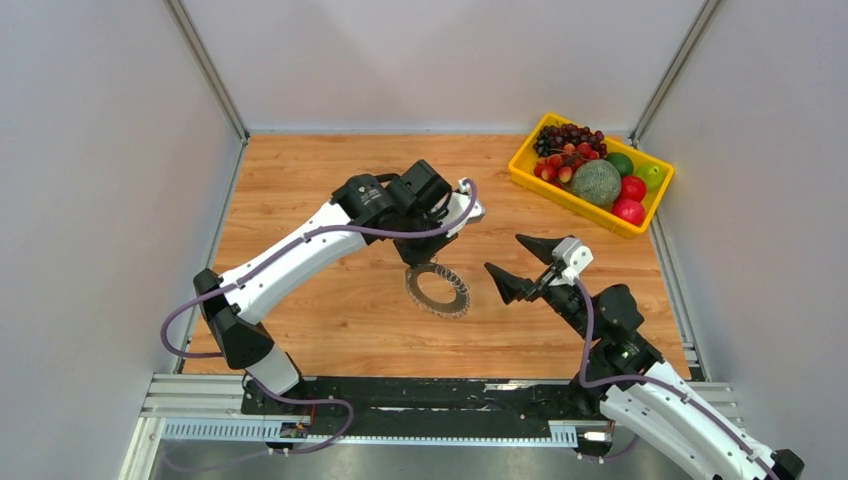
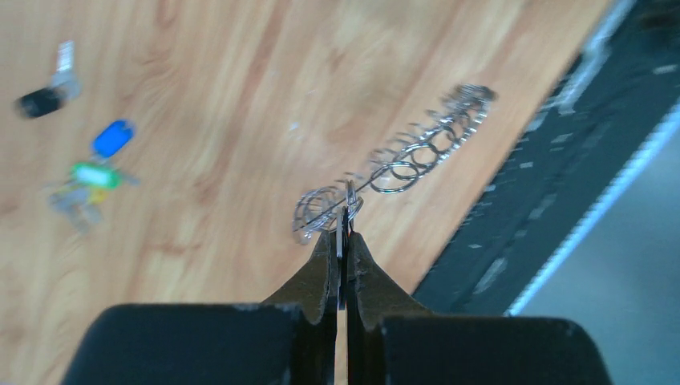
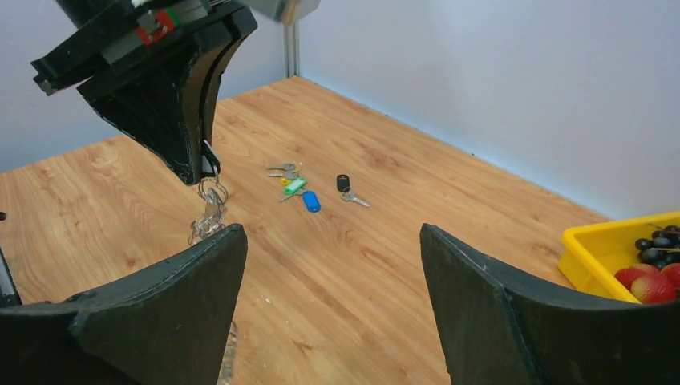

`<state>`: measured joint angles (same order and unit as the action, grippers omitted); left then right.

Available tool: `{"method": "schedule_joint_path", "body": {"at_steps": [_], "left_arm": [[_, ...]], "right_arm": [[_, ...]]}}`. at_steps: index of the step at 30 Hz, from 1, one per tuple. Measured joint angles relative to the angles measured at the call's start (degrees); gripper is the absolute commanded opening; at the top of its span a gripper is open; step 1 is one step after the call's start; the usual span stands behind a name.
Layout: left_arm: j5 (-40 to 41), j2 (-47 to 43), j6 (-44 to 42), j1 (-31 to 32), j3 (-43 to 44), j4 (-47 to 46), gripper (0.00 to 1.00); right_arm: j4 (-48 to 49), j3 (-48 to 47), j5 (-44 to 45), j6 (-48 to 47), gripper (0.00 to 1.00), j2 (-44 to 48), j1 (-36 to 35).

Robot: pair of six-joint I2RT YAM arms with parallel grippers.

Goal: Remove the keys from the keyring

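The keyring (image 1: 437, 288) is a grey coil of wire loops; the whole ring is lifted off the wooden table. My left gripper (image 1: 418, 255) is shut on it. A thin silver and dark piece sits between the fingers; I cannot tell whether it is a key. The ring hangs from the fingertips in the right wrist view (image 3: 210, 204). Loose keys lie apart on the table: a black-headed key (image 3: 345, 186), blue tag (image 3: 310, 200), green tag (image 3: 294, 185) and silver keys (image 3: 282, 169). My right gripper (image 1: 503, 253) is open and empty, right of the ring.
A yellow tray (image 1: 525, 170) with grapes, a melon and apples stands at the back right. The black base rail (image 1: 420, 395) runs along the near edge. Grey walls close in the left, back and right sides. The left arm hides the loose keys in the top view.
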<state>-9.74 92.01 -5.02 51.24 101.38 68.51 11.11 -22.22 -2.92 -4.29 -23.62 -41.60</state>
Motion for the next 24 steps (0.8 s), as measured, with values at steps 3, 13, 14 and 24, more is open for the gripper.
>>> {"method": "schedule_joint_path", "body": {"at_steps": [3, 13, 14, 24], "left_arm": [[11.67, 0.74, -3.06, 2.78, 0.26, 1.75, 0.0], [43.23, 0.13, -22.51, 9.86, -1.97, -8.46, 0.0], [44.57, -0.46, -24.98, 10.32, -3.32, -10.93, 0.0], [41.03, -19.39, -46.23, 10.93, -30.62, -39.5, 0.0]], "right_arm": [[-0.52, 0.0, 0.55, 0.66, 0.82, -0.98, 0.0], [-0.7, 0.0, -2.08, 0.98, 0.78, -3.63, 0.0], [-0.59, 0.0, -2.21, 0.96, 0.77, -3.72, 0.0], [3.87, 0.11, -8.04, -1.05, 0.68, -5.75, 0.0]]}}
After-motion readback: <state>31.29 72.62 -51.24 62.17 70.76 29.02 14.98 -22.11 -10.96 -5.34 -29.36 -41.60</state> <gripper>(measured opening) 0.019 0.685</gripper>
